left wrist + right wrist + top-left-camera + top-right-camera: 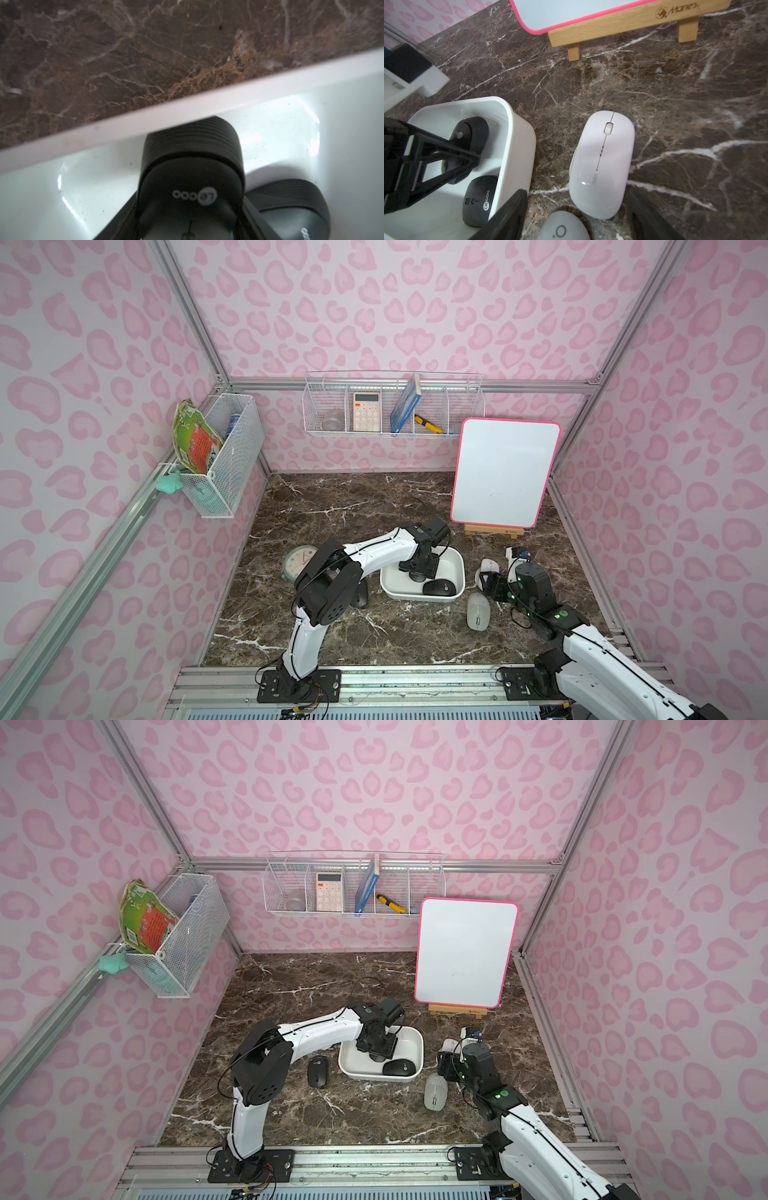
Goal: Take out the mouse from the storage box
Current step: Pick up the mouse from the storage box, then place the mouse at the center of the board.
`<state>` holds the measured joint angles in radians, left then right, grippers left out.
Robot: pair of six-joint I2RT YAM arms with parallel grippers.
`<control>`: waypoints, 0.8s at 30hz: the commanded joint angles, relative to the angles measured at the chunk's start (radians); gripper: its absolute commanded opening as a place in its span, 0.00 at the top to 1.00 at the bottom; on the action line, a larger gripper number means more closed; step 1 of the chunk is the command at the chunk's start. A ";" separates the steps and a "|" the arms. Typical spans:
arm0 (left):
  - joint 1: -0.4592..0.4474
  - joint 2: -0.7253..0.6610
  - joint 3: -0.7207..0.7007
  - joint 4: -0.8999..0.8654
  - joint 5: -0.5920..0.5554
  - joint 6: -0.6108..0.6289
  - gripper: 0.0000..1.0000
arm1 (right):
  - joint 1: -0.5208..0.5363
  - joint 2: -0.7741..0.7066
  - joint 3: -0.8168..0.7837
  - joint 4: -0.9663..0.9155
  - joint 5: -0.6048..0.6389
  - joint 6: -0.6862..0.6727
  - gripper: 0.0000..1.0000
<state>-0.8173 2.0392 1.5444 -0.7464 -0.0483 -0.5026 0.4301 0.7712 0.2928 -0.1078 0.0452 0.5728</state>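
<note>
1. Locate the target. The mouse (191, 176) is black and lies inside the storage box (462, 572), with one end close under a box wall. A second black mouse (478, 201) lies just beside it in the same box.
2. Check the left gripper (415, 574). It reaches down into the box with one finger along each flank of the mouse. The left wrist view crops the fingers, so it cannot be told whether they press the shell or only straddle it.
3. Seat the grip. Close until both fingers bear evenly on the flanks, at mid-length of the body. The shell looks smooth and rounded, so an off-centre pinch probably squeezes it out.
4. Mind the neighbour. One finger stands between the two mice, and a skewed pull may drag the second one.
5. Lift straight up until the mouse clears the rolled rim. Only then move sideways.
6. Hold the right gripper (575, 197) clear. Its jaws stand apart and empty, above the white mouse (602, 164) on the marble tabletop (332, 510) beside the box.
</note>
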 commanded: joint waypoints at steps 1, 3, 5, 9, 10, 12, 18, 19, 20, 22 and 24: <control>0.001 -0.042 -0.008 -0.039 -0.016 -0.022 0.42 | 0.000 0.003 0.009 0.031 0.006 -0.004 0.22; 0.000 -0.076 -0.029 -0.039 -0.019 -0.029 0.43 | -0.001 0.002 0.005 0.034 0.007 -0.005 0.22; 0.000 -0.114 -0.049 -0.047 -0.022 -0.037 0.43 | -0.001 0.001 0.005 0.030 0.006 -0.004 0.22; -0.002 -0.201 -0.109 -0.061 -0.027 -0.055 0.43 | -0.001 -0.003 0.003 0.032 0.004 -0.007 0.22; -0.003 -0.227 -0.132 -0.066 -0.031 -0.061 0.43 | -0.001 -0.005 0.003 0.032 0.005 -0.007 0.23; -0.004 -0.275 -0.167 -0.082 -0.035 -0.074 0.43 | -0.001 -0.007 0.006 0.030 0.004 -0.007 0.22; -0.011 -0.441 -0.320 -0.105 -0.040 -0.117 0.43 | -0.001 -0.003 0.007 0.039 -0.001 -0.008 0.22; -0.013 -0.469 -0.348 -0.112 -0.043 -0.126 0.43 | -0.001 0.001 0.009 0.038 -0.003 -0.009 0.22; -0.017 -0.498 -0.375 -0.117 -0.044 -0.136 0.43 | -0.001 0.003 0.010 0.039 -0.003 -0.010 0.22; -0.025 -0.554 -0.427 -0.120 -0.045 -0.153 0.43 | -0.001 0.005 0.009 0.045 -0.005 -0.014 0.22; -0.037 -0.607 -0.477 -0.125 -0.046 -0.167 0.43 | -0.001 0.008 0.011 0.046 -0.002 -0.015 0.22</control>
<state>-0.8448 1.4792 1.1053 -0.8429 -0.0864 -0.6315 0.4301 0.7765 0.2935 -0.1013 0.0406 0.5724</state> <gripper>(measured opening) 0.650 0.776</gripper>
